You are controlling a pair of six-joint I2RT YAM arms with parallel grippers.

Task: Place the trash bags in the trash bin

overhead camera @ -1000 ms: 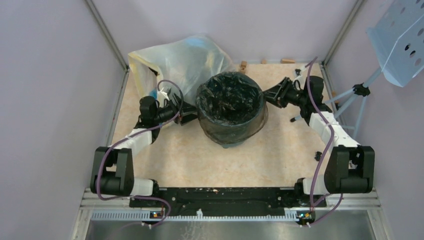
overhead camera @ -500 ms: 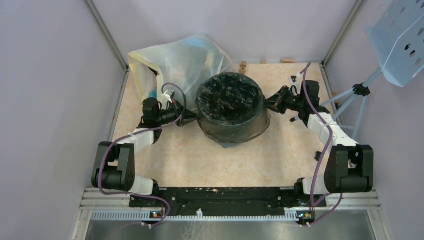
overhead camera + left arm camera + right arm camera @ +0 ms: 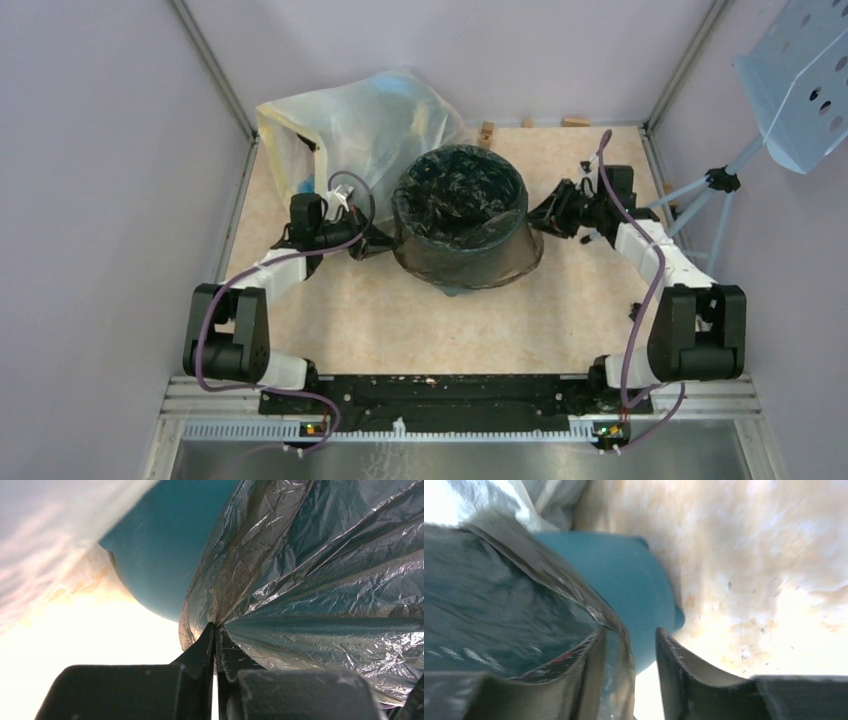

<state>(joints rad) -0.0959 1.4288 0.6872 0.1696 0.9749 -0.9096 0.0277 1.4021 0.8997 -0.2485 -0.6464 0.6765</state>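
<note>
One trash bag (image 3: 460,195) was in view, thin and glossy black with many fine wrinkles, and slightly see-through, so that the teal colour showed through it in the wrist views. It lined the one trash bin (image 3: 455,289), which stood on the table (image 3: 380,320) a little above the centre of the top view. The bag's mouth was folded out over the rim and hung far down the outer wall like a skirt, so only a small teal part near the base stayed uncovered. The bin was round with smooth sides. The left gripper (image 3: 215,630) was at the left side of the bin, its two fingers pressed together on a gathered pinch of the black film, from which the folds spread out like a fan. The right gripper (image 3: 626,667) was at the right side of the bin, its fingers apart with a clear gap. The edge of the film lay in this gap against the left finger (image 3: 591,670), and I could not tell if it was gripped at all. Behind the bin, at the upper left of the top view, leaned one large whitish-yellow bag (image 3: 350,130) that touched it. Three small wooden blocks (image 3: 487,131) lay along the far edge of the table.
</note>
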